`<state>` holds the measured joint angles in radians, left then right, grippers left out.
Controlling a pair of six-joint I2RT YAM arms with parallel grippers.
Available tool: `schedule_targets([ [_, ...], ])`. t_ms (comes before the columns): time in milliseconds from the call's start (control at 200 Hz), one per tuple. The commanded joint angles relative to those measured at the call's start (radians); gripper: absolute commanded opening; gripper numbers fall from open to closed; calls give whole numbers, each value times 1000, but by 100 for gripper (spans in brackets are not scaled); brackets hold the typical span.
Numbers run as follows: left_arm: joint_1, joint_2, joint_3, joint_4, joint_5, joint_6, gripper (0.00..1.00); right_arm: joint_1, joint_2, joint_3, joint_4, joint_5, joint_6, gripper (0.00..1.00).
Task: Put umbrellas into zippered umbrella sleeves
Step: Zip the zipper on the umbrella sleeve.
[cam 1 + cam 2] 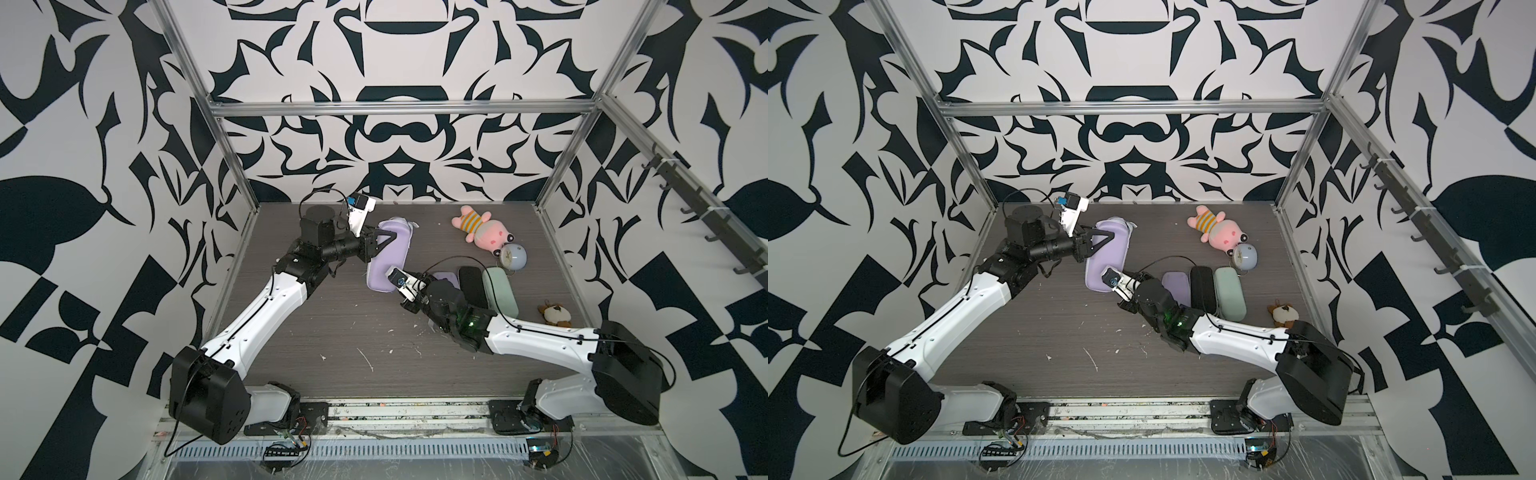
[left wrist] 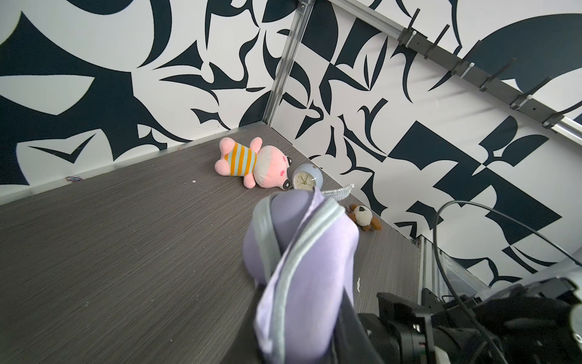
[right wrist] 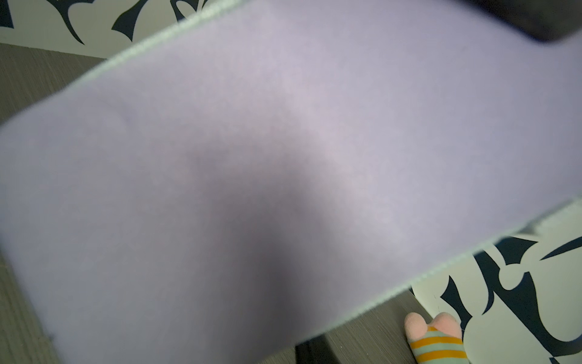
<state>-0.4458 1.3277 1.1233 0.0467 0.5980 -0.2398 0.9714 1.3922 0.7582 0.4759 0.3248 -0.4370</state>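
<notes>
Two grippers meet on one lilac sleeve, which sits mid-way across the table, left of three more sleeves in a row. We see the left gripper clamped on its far end. The right gripper sits at the near end, but we cannot tell how its jaws stand. We judge the shell light and fairly stiff, its cloth skin grippy, so we would hold it by the rim or the zip tape. Only the left wrist view shows the zip gaping, with what may be a lilac umbrella inside; the top views hide that mouth. The right wrist view gives just blurred lilac shell.
</notes>
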Motion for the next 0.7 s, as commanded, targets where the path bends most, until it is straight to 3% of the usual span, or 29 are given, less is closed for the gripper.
schedule_targets([
  [0,-13,6,24,40,23,-33,0,11,-9,63,78,-46,5,12],
  [80,-13,6,25,43,-3,-37,0,19,-13,50,70,-73,-3,0],
  [500,58,26,56,114,-211,-78,0,141,13,30,-91,-185,-99,0],
  [615,63,49,43,190,-248,-127,0,152,49,65,-52,-231,13,0],
  [695,62,56,-1,264,-302,-194,0,152,69,113,-11,-272,180,0],
])
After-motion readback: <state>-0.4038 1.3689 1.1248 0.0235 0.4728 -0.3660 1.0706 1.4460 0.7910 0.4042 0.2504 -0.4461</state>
